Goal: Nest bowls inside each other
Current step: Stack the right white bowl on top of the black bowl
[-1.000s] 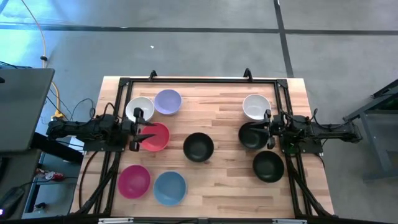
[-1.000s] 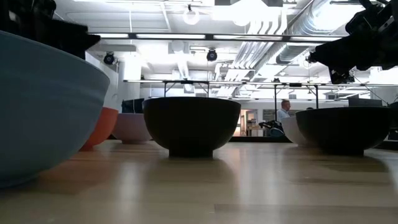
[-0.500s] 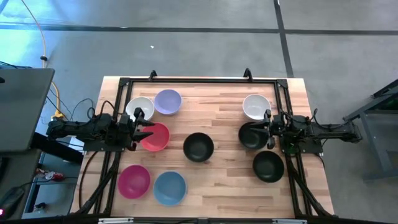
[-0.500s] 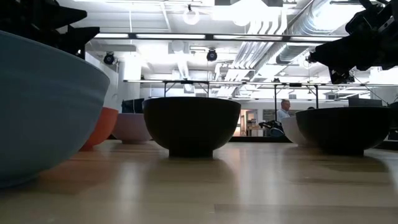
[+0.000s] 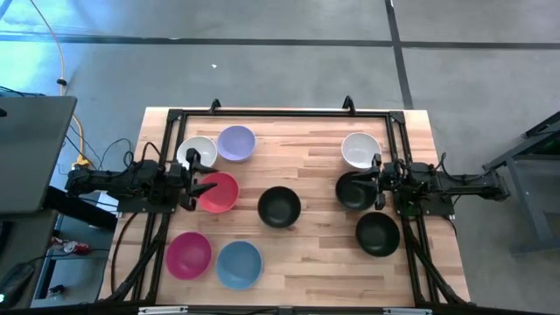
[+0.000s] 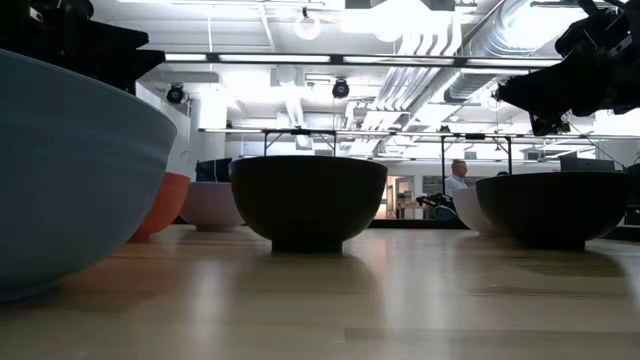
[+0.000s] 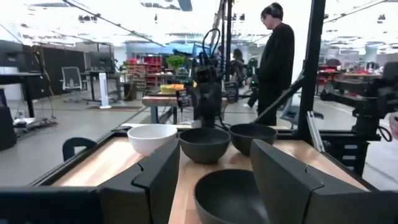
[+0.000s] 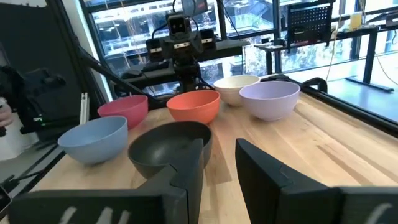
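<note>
**A:** ok so what changed over the last second? Looks basically frozen to me.

**B:** Nearly. Only the left gripper (image 5: 199, 181) moved. A second ago its fingers were partly open at the near edge of the red bowl (image 5: 217, 192); now they're open just as far and the arm has slid back a touch toward its own side of the table (image 5: 315, 140). Still parted, nothing between them, and you can see the gap in the left wrist view too. The right gripper (image 5: 378, 182) hasn't budged: fingers spread, sitting by the rim of a black bowl (image 5: 353, 190).

**A:** And the bowls?

**B:** None shifted. Nine show from above, all separate, none nested. Left side: white bowl (image 5: 196, 152) and lavender bowl (image 5: 235, 143) touching at the far end, red one just below them, then magenta pink bowl (image 5: 189, 253) and light blue bowl (image 5: 239, 263) side by side at the near edge. Middle black bowl (image 5: 279, 206) stands alone. Right side: a second white bowl (image 5: 360, 150) at the far end, the black one by the gripper, another black bowl (image 5: 377, 233) nearer the front.

**A:** Which way do they point?

**B:** All upright, mouths up. They're round, so no long axis to speak of.
</note>
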Robot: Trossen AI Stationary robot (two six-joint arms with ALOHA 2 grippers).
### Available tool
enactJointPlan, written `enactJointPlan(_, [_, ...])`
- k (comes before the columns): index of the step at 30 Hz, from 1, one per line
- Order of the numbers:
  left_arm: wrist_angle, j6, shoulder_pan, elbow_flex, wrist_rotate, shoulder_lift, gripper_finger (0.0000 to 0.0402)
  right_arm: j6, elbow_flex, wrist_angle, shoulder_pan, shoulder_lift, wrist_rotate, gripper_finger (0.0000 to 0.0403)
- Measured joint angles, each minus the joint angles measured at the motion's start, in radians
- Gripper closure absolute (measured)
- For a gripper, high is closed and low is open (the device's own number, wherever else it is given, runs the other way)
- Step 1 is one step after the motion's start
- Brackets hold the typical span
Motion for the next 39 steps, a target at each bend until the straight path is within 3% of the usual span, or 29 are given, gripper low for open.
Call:
enactJointPlan(5, [-0.042,0.032,0.000,0.000,-0.001,0.000,0.0216,0.018,0.000,0.012,0.000,0.000,0.084,0.0318])
enactJointPlan(10, [-0.116,0.030,0.000,0.000,-0.022,0.002,0.0216,-0.092,0.013,0.003,0.000,0.001,0.101,0.0318])
enactJointPlan(16, [-0.104,0.027,0.000,0.000,-0.024,0.006,0.0216,-0.149,0.107,-0.029,0.000,0.023,0.107,0.0318])
enactJointPlan(22, [-0.051,0.042,0.000,0.000,-0.025,0.006,0.0216,-0.209,0.232,-0.041,-0.001,0.064,0.231,0.0318])
enactJointPlan(24, [-0.052,0.042,0.000,0.000,-0.025,0.006,0.0216,-0.212,0.269,-0.038,0.000,0.067,0.140,0.0318])
enactJointPlan(30, [-0.056,0.043,0.000,0.000,0.013,0.006,0.0216,-0.268,0.341,0.026,0.000,0.066,-0.308,0.0318])
enactJointPlan(32, [-0.057,0.043,0.000,0.000,0.022,0.006,0.0216,-0.266,0.341,0.075,0.000,0.066,-0.387,0.0318])
enactJointPlan(34, [-0.057,0.043,0.000,0.000,0.024,0.006,0.0216,-0.279,0.341,0.092,0.000,0.066,-0.353,0.0318])
enactJointPlan(39, [-0.058,0.043,0.000,0.000,0.024,0.006,0.0216,-0.310,0.341,0.090,0.000,0.066,-0.019,0.0318])
